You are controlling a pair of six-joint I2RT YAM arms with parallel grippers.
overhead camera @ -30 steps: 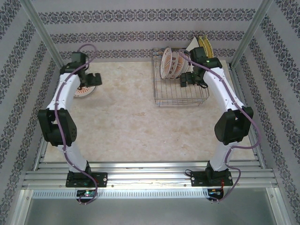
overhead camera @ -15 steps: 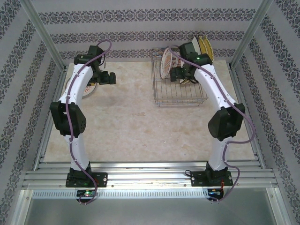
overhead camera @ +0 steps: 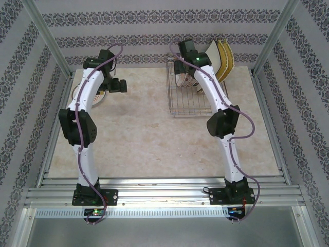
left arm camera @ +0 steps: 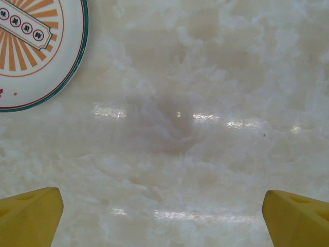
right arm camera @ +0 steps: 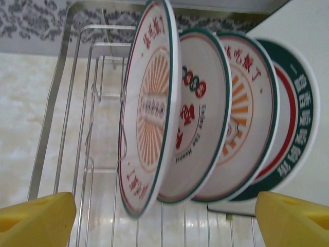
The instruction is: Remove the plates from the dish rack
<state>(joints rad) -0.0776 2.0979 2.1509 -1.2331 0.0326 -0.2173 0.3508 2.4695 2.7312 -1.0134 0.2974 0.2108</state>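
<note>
Yellow-tipped left pincer (left arm camera: 164,218), jaws wide apart, hovering over bare marble desk (left arm camera: 205,77) near a round plate (left arm camera: 31,46) lying flat. Same deal with the right pincer (right arm camera: 164,221): spread apart, gripping nothing, facing four round plates (right arm camera: 200,113) standing on edge in the wire dish rack (right arm camera: 50,113). Beyond those, square plates (overhead camera: 222,56) leaning, white then yellow.

I saw a cream marble-look tabletop (overhead camera: 144,139) w/ pale walls papered in dark floral bands (overhead camera: 154,28) on three sides, slanted silver aluminium posts (overhead camera: 45,35) at the back corners, and ribbed aluminium rails (overhead camera: 164,186) along the near edge, w/ bright glare there.
</note>
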